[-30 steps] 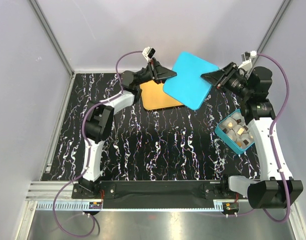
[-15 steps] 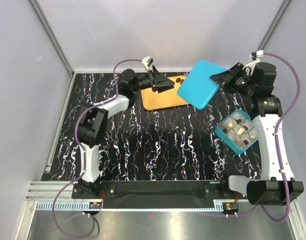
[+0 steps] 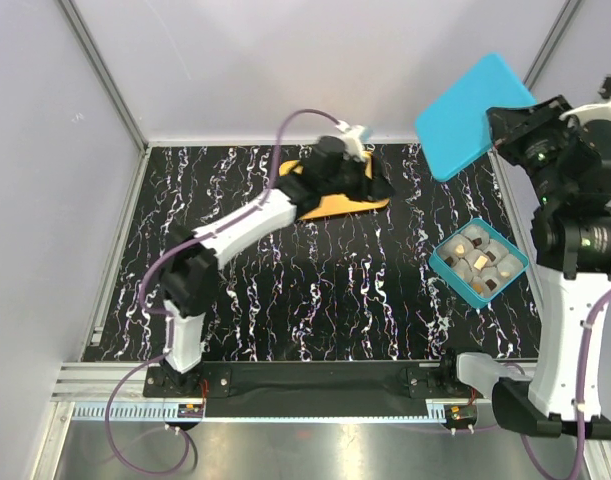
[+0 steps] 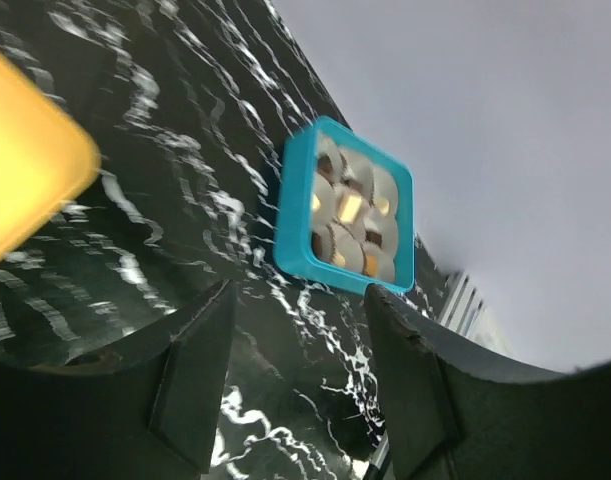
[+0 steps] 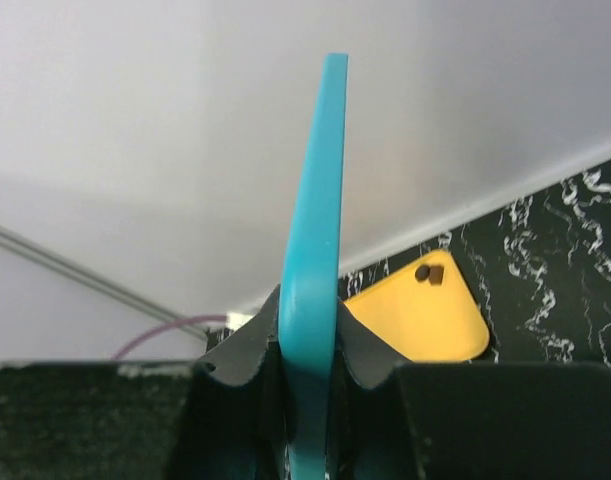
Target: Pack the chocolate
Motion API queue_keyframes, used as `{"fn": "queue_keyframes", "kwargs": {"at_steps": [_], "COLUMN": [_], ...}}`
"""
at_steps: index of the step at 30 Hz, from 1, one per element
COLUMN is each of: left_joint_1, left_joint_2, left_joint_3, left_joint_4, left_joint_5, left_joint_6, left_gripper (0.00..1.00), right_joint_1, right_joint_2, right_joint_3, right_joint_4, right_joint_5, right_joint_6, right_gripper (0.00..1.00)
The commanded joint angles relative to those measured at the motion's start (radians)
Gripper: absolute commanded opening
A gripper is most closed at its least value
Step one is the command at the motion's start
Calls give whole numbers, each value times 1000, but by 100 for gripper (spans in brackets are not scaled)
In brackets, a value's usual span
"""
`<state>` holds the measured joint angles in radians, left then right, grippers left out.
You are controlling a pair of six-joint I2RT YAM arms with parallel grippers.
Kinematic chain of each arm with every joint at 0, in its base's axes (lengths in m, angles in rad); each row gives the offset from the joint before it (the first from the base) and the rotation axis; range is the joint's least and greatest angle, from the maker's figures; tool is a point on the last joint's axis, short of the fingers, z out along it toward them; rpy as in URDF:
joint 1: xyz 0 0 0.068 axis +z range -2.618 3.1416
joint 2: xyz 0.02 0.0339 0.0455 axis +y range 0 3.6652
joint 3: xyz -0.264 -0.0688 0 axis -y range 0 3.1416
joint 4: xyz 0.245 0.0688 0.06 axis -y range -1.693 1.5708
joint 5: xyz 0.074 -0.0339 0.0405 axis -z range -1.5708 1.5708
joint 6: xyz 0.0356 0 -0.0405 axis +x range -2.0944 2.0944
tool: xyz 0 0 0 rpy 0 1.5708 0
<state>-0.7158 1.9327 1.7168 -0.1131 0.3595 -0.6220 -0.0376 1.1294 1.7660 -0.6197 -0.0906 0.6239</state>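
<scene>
Right gripper (image 3: 507,128) pinches lid (image 3: 472,115) by edge, high over far right corner; slip likely if you swing fast; Left gripper (image 4: 297,385) wide, empty, over tray (image 5: 425,322); two chocolate pieces (image 5: 429,272) unpacked

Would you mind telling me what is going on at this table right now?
The right gripper holds the teal lid clamped edge-on between its fingers, raised high at the far right. The teal box sits open on the right, filled with chocolate. The left gripper hovers open at the orange tray, where two dark pieces lie, not yet packed.
</scene>
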Motion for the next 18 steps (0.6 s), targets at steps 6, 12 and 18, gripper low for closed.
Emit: {"fn": "queue_keyframes", "kwargs": {"at_steps": [6, 12, 18], "left_joint_1": [-200, -270, -287], "left_joint_2": [288, 420, 465], "left_joint_3": [266, 360, 374], "left_joint_4": [-33, 9, 70], "left_joint_5": [-212, -277, -303], "left_joint_6": [65, 68, 67], "left_gripper": [57, 56, 56], "right_joint_1": [-2, -2, -2], "right_joint_2": [-150, -194, -246], "right_joint_3": [-16, -88, -161], "right_joint_4": [32, 17, 17], "right_joint_5": [227, 193, 186], "right_joint_6": [-13, -3, 2], "right_gripper": [0, 0, 0]}}
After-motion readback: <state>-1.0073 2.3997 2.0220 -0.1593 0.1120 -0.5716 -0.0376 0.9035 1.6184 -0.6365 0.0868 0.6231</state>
